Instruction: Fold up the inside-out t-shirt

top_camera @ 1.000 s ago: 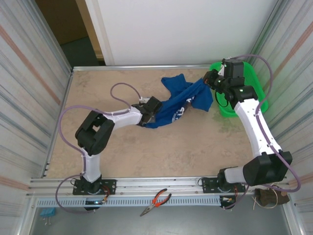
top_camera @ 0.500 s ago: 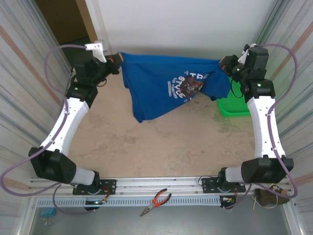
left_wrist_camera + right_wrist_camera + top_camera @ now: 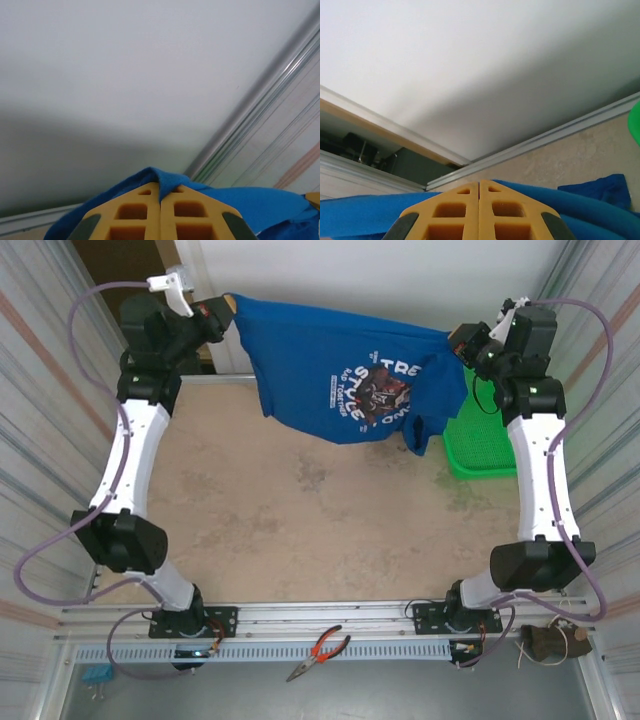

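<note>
The royal-blue t-shirt (image 3: 340, 370) hangs spread out in the air above the far part of the table, its white print facing the top camera. My left gripper (image 3: 228, 308) holds its upper left corner, high at the back left. My right gripper (image 3: 455, 342) holds the upper right corner, high at the back right. In the left wrist view the yellow fingers (image 3: 135, 212) are pressed together with a fold of the blue t-shirt (image 3: 165, 180) pinched at their tips. In the right wrist view the closed gripper (image 3: 479, 184) has the blue t-shirt (image 3: 360, 215) running under it on both sides.
A green mesh basket (image 3: 480, 440) stands at the back right of the table, partly behind the shirt and the right arm. The beige table top (image 3: 330, 530) lies below the shirt. Red-handled pliers (image 3: 320, 650) rest on the front rail. Ribbed walls close in on both sides.
Both arms have risen from the table, lifting the bunched shirt and stretching it out flat between them. The left arm swung from mid-table to the far left corner.
</note>
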Tool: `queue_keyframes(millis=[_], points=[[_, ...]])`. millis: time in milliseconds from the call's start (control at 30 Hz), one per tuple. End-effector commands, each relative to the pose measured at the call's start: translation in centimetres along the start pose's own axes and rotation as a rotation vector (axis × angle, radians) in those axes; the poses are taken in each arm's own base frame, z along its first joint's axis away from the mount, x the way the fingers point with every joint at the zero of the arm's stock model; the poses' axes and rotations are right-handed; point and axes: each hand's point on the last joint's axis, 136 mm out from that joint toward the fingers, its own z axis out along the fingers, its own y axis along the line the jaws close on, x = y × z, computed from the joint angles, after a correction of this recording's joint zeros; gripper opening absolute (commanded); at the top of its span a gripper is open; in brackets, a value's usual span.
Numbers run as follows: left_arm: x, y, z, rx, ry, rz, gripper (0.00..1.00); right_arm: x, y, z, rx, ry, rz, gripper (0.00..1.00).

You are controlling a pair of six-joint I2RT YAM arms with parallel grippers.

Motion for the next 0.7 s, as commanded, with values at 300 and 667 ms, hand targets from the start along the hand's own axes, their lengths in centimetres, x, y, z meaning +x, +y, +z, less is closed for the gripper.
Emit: queue_keyframes(millis=[300, 667], points=[[26.3, 8.9, -13.4, -0.520, 0.345, -0.157, 0.00, 26.3, -7.9, 0.4, 0.135, 0.534, -0.058, 0.34], [29.1, 13.2, -20.8, -0.823, 0.378, -0.113, 0.00, 31.1, -16.9, -7.3, 0.398, 0.625, -0.016, 0.60]])
